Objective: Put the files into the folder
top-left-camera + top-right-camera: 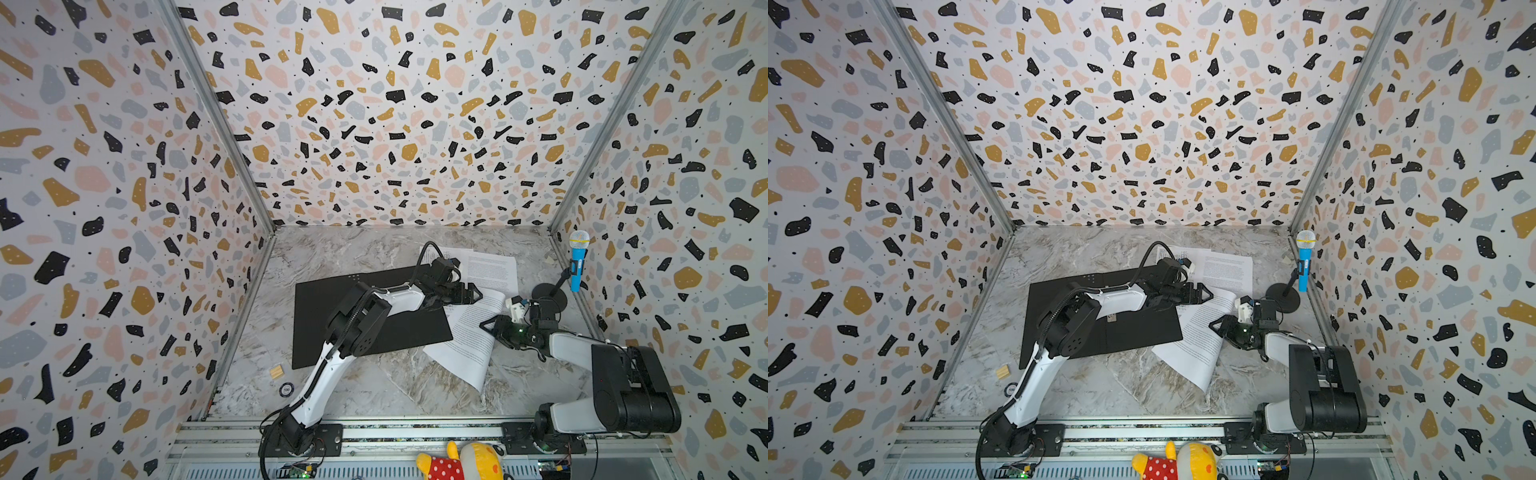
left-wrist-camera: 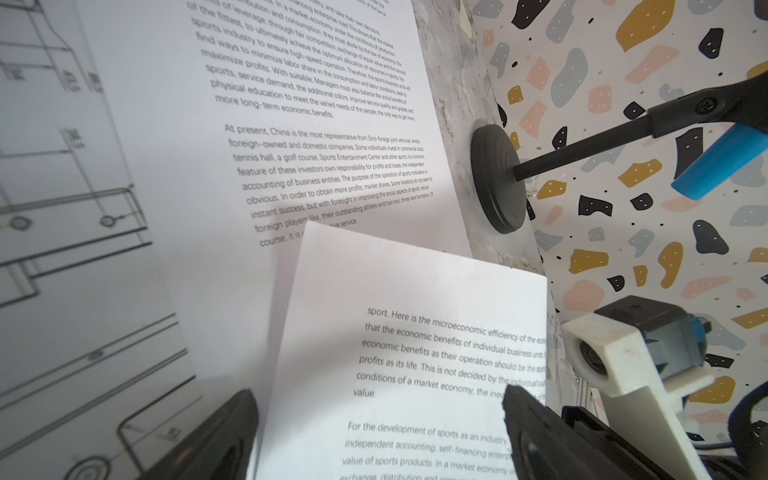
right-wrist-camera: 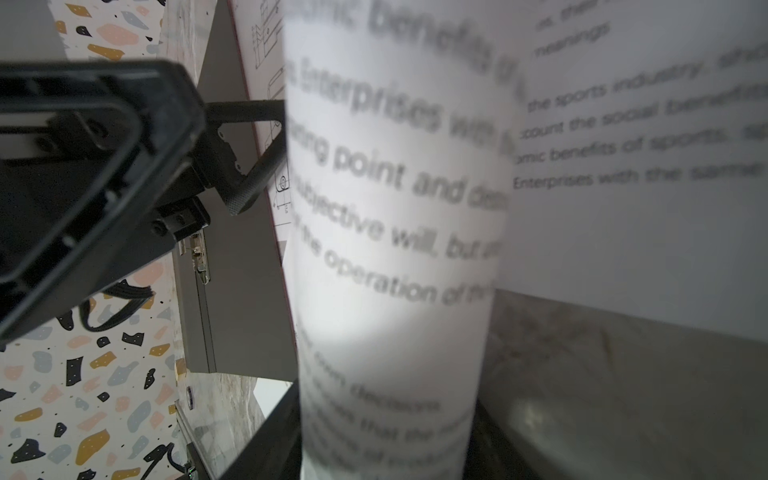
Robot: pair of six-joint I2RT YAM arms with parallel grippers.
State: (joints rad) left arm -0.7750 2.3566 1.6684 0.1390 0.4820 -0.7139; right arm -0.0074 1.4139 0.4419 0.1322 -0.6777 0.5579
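Overhead view of a marble-patterned bench [image 1: 374,390] enclosed by terrazzo-print walls, with two robot arms reaching in from a rail at the front. One folder [image 1: 411,332] lies open and flat left of centre, black inside facing up, with one small metal clip [image 1: 1111,318] at its spine. Three white paper sheets lie overlapping on the bench just right of the folder. One drawing sheet [image 2: 62,208] lies at the back, partly hidden behind the left gripper's wrist in both top views. One far text sheet [image 1: 494,270] lies beside it. One near text sheet [image 1: 465,345] angles towards the front, its far corner resting over the far text sheet. The left gripper [image 1: 476,294] reaches across the folder to that corner, its two fingers [image 2: 224,432] spread wide apart and straddling the end of the near text sheet. The right gripper [image 1: 487,325] meets the near text sheet's right edge, which bows up off the bench. In the right wrist view the curled paper runs up between the two jaws, but whether they pinch it cannot be told. One blue toy microphone [image 1: 579,262] stands on a black round-based stand [image 1: 548,296] in the back right corner. One small wooden block [image 1: 276,371] and one round disc [image 1: 286,389] sit near the left wall. One yellow plush toy [image 1: 457,463] with red polka dots lies in front of the rail
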